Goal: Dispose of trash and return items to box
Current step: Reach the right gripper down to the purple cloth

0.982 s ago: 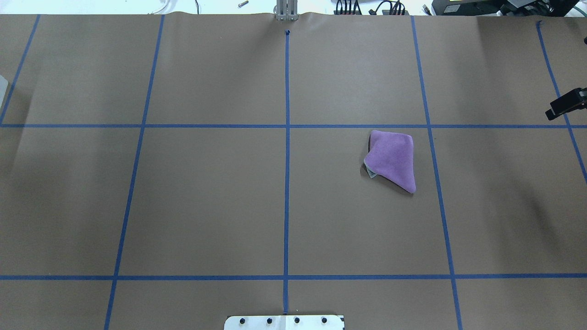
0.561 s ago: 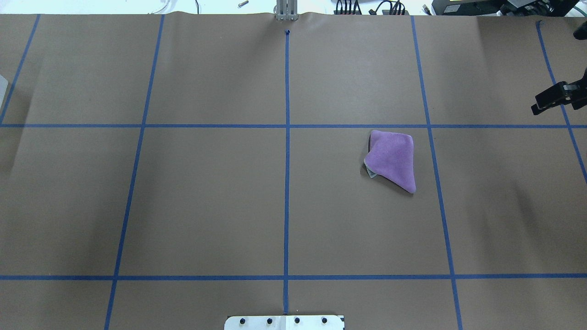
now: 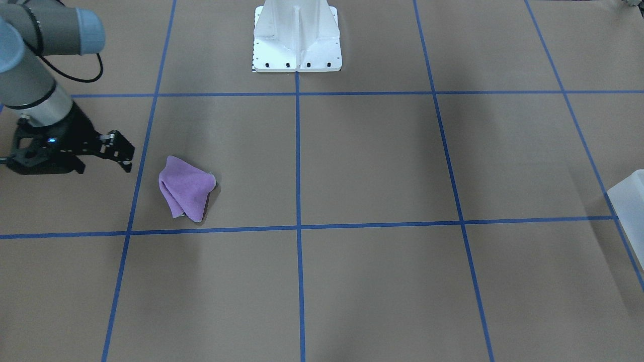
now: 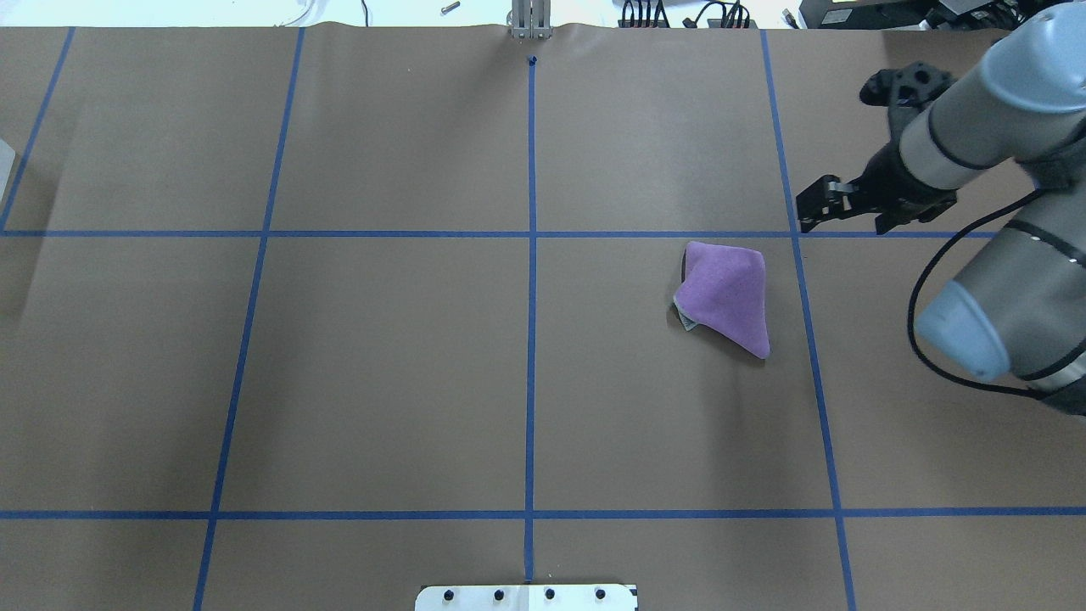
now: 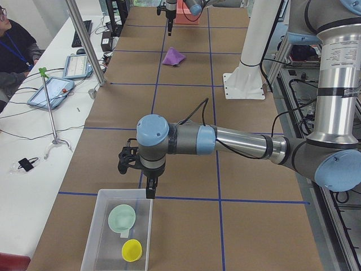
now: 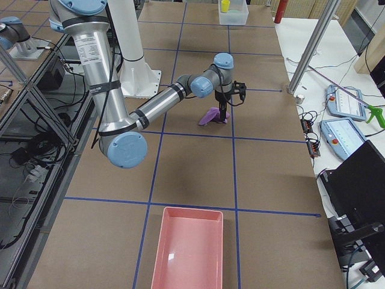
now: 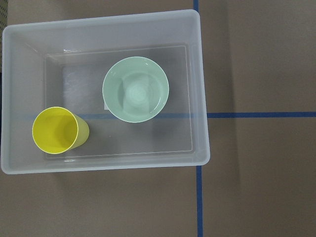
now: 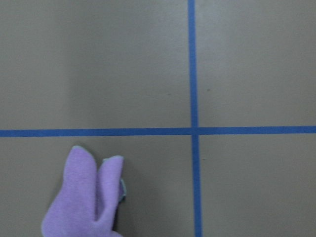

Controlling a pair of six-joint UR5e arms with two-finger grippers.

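Note:
The small yellow cup stands inside the whitish translucent box, next to a pale green bowl. In the exterior left view the cup and the box lie just below my left gripper; I cannot tell whether that gripper is open or shut. A crumpled purple cloth lies on the brown table. My right gripper hovers just beyond the cloth's far right corner. It looks open and empty. It also shows in the front view, beside the cloth.
A pink tray sits at the table end on my right. The white robot base stands at the table's near middle edge. Blue tape lines cross the brown paper. Operators' tablets lie off the far edge.
My right arm has swung in from the right edge toward the purple cloth. The cloth has not moved.

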